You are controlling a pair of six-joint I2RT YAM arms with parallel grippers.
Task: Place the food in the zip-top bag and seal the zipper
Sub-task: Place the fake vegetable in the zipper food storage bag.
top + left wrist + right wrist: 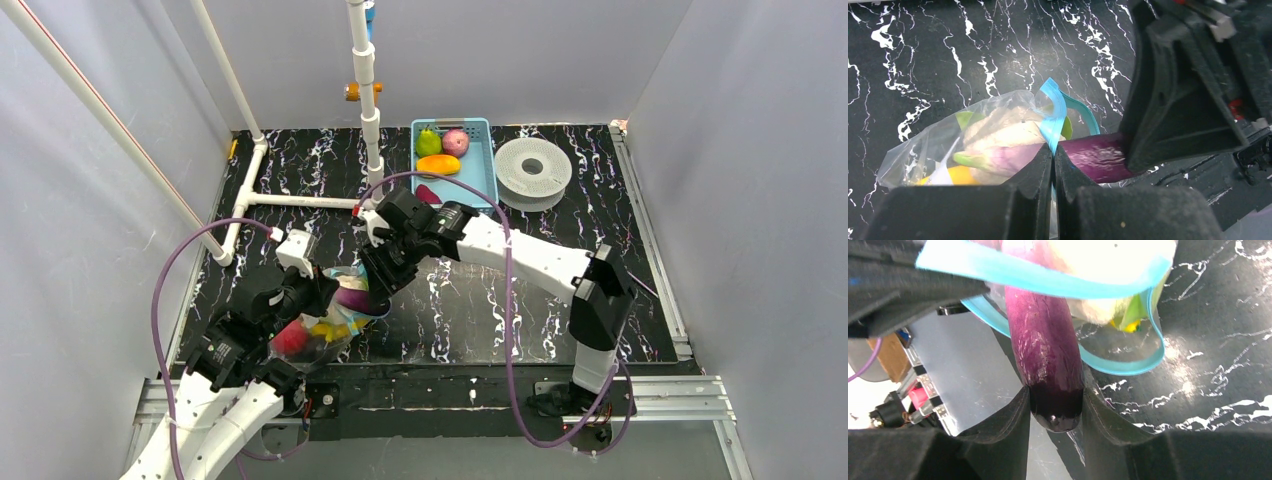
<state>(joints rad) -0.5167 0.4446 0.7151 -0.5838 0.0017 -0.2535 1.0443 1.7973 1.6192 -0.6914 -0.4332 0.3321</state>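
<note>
The clear zip-top bag [318, 330] lies at the near left and holds a red apple [290, 338], a yellow banana [955, 176] and the pale cauliflower [998, 132]. My left gripper [1053, 152] is shut on the bag's pale-blue zipper [1054, 115], which stands up at the mouth. The dark purple eggplant [1045, 355] pokes into that open mouth, its front half inside. My right gripper [1055, 410] is shut on the eggplant's rounded outer end. Seen from above, the two grippers [318, 290] [375, 285] meet at the bag's mouth.
A light-blue basket [488, 160] at the back holds green, pink and orange toy food. A white spool [533, 168] lies to its right. A white pipe frame [300, 200] stands at the back left on the black marbled table.
</note>
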